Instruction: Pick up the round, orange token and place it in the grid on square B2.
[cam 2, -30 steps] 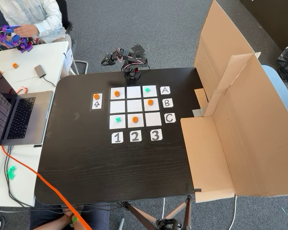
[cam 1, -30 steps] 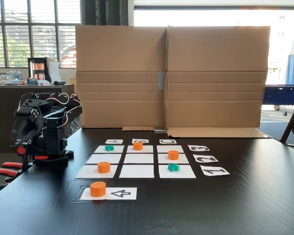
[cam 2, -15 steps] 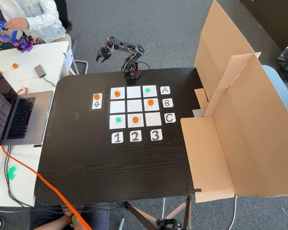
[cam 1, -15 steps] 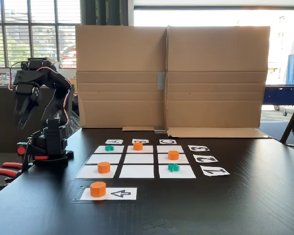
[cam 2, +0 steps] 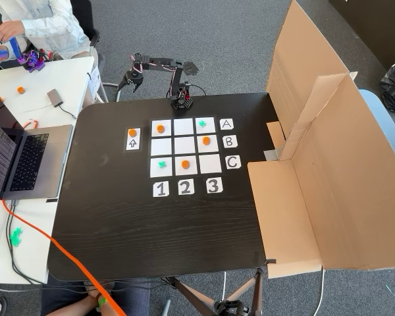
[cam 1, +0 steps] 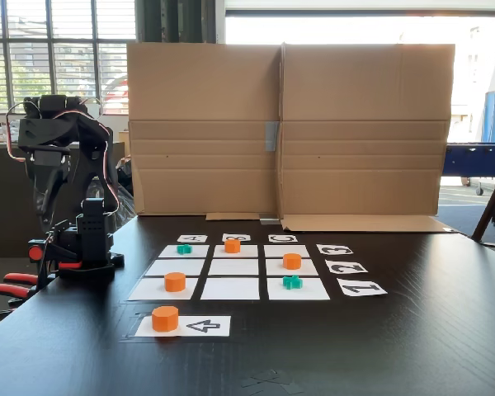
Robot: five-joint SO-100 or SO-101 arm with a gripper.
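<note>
Orange tokens: four, the round, orange token [cam 1: 165,318] included; teal crosses: two.

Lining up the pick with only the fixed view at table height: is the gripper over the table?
Observer: No. In a fixed view from above, the gripper hangs beyond the table edge where the arm's base stands, over grey floor.
Operator: Where's the token from there?
Observer: The orange token lies almost straight in from the gripper, on the arrow sheet, at the end nearer that edge.
Operator: And B2?
Observer: By the labels, B2 is the bare centre square; B3 beside it holds another orange token.
</note>
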